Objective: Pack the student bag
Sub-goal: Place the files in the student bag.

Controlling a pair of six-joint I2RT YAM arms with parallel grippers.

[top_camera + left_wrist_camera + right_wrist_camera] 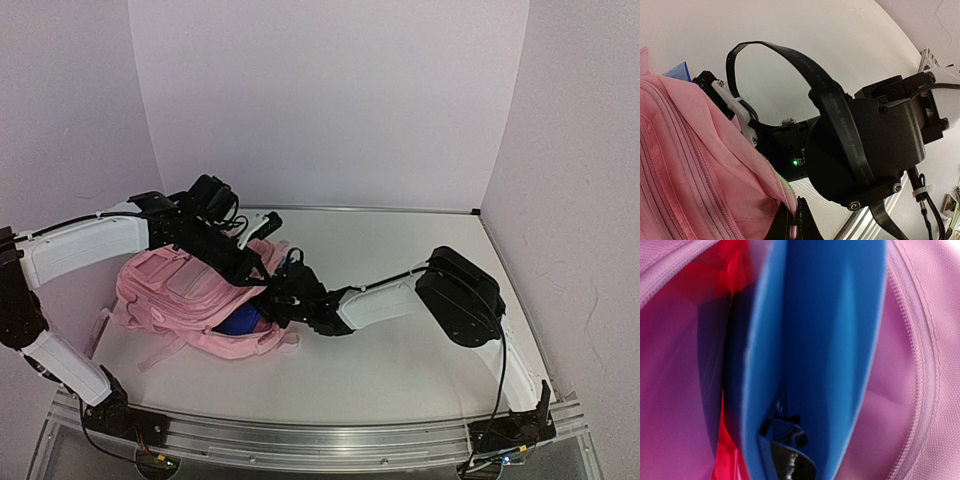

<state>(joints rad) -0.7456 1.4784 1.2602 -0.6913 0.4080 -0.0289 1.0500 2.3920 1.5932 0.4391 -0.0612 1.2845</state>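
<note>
Student bag: the student bag (190,295) lies flat on the left half of the table (420,350), its open mouth turned to the right and one strap (160,355) trailing toward the near edge.
Left gripper: the left gripper (258,268) reaches over the top of the bag to the rim of its mouth. From its own camera the dark fingers (805,227) look pinched together on a fold of the pink cloth.
Right gripper: the right gripper (283,297) comes in low from the right and is pushed into the bag's mouth. One dark finger (785,440) shows between blue surfaces. I cannot tell whether the jaws are wide, narrow or gripping.
Blue book: a blue book (240,322) sits in the opening. Only a rounded bit shows from above, while inside it stands on edge and fills the middle of the right wrist view (830,340).
Inside the bag: there is pink lining on both sides, a zip (930,355) curving down the right, and a red patch (735,270) at the upper left that I cannot identify.
In the way: both wrists crowd the mouth, so the overhead view hides most of the opening. The right arm's black wrist (865,145), with a flat black cable (790,55) looped above it and a green light (795,162), blocks much of the left camera.
Around: pale walls (330,100) close the table on three sides, and a metal rail (330,435) runs along the near edge.
</note>
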